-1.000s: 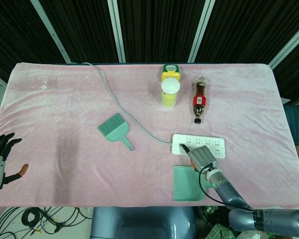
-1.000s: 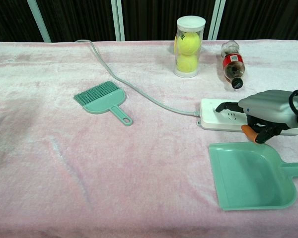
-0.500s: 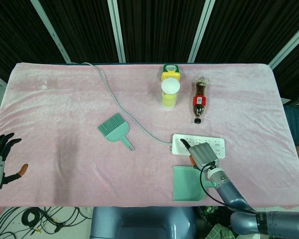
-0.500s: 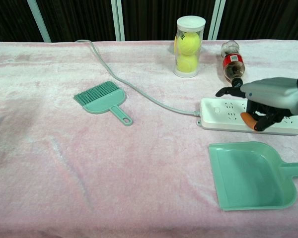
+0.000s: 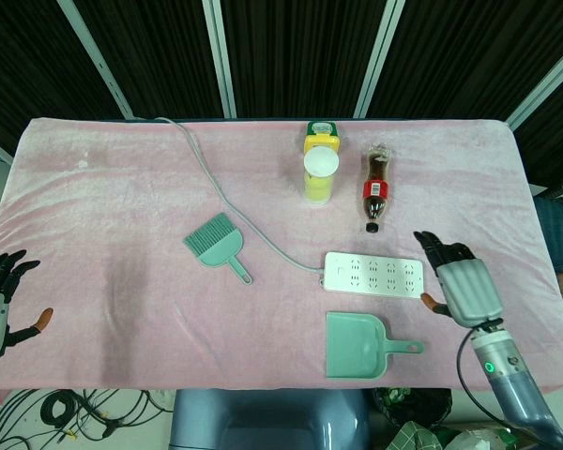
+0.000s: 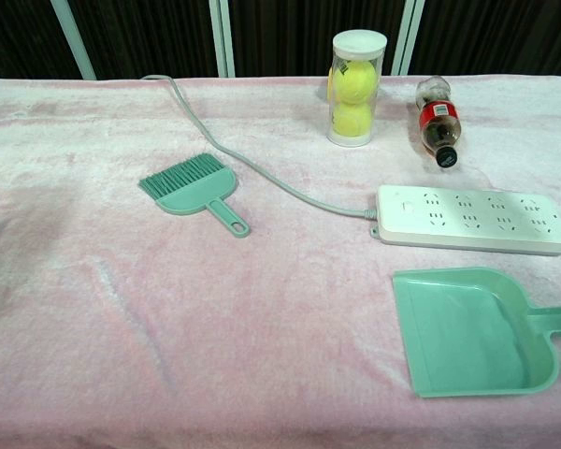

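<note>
Right hand [image 5: 462, 286] sits just off the right end of the power strip [image 5: 372, 275], fingers spread and released, holding nothing; it shows only in the head view. Strip lies flat right of tabletop centre, its grey cable [image 5: 227, 202] running up to the far left edge. Left hand [image 5: 0, 300] hangs off the tabletop's near left corner, fingers apart, grasping nothing. One green dustpan [image 5: 357, 344] lies at the near edge just below the strip, handle pointing right toward the right hand. One small green brush [image 5: 216, 243] lies mid-tabletop, well apart from the dustpan. One tennis-ball tube [image 6: 356, 88] stands upright near the far edge, two balls visible inside; one cola bottle [image 6: 437, 121] lies on its side beside it. Wide bare pink cloth [image 5: 94, 216] across the left half.
</note>
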Available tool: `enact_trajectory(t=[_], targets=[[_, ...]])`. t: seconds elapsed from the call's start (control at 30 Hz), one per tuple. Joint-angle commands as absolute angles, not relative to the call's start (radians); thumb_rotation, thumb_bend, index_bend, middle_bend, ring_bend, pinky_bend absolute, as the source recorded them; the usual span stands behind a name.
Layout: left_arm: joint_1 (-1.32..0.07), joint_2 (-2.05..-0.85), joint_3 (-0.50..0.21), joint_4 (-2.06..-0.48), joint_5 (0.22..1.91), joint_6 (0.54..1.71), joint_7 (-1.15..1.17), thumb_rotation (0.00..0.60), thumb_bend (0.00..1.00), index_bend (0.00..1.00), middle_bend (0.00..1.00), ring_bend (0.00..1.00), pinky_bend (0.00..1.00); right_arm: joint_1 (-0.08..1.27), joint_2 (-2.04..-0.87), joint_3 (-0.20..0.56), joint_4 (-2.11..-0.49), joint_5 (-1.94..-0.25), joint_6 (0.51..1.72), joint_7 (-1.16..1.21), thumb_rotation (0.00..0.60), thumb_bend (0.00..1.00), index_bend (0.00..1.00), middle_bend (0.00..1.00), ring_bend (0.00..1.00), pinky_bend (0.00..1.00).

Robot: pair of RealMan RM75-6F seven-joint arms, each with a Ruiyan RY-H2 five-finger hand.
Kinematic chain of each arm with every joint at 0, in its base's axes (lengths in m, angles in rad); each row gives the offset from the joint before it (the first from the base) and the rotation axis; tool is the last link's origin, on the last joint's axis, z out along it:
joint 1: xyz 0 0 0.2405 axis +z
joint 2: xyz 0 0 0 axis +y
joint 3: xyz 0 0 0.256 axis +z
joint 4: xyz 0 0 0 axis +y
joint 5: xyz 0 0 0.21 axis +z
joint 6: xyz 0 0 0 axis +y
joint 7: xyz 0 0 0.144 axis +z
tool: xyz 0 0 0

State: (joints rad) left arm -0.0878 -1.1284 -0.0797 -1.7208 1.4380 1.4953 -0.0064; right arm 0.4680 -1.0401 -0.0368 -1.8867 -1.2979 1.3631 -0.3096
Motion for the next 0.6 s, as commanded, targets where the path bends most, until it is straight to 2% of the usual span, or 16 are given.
enact_trajectory(t=[0.03, 0.3, 0.6], targets=[[-0.087, -1.130, -0.080, -1.722, 1.439, 1.498, -0.004, 0.600, 0.27, 0.19, 0.08, 0.03, 0.00, 0.364, -1.008, -0.093, -1.830, -1.403, 1.472, -0.249, 0.600, 0.07, 0.00, 0.04, 0.20, 0.19], [-0.082, -1.137, -0.081, -1.725, 1.448, 1.514, -0.002, 0.600, 0.27, 0.19, 0.08, 0.03, 0.00, 0.239, -1.062, -0.120, -1.662, -1.463, 1.572, -0.104, 0.600, 0.07, 0.00, 0.04, 0.20, 0.19], [-0.079, -1.146, -0.072, -1.723, 1.460, 1.516, 0.013, 0.600, 0.27, 0.19, 0.08, 0.03, 0.00, 0.201, -1.124, -0.083, -1.465, -1.436, 1.542, 0.060, 0.600, 0.07, 0.00, 0.04, 0.20, 0.19]])
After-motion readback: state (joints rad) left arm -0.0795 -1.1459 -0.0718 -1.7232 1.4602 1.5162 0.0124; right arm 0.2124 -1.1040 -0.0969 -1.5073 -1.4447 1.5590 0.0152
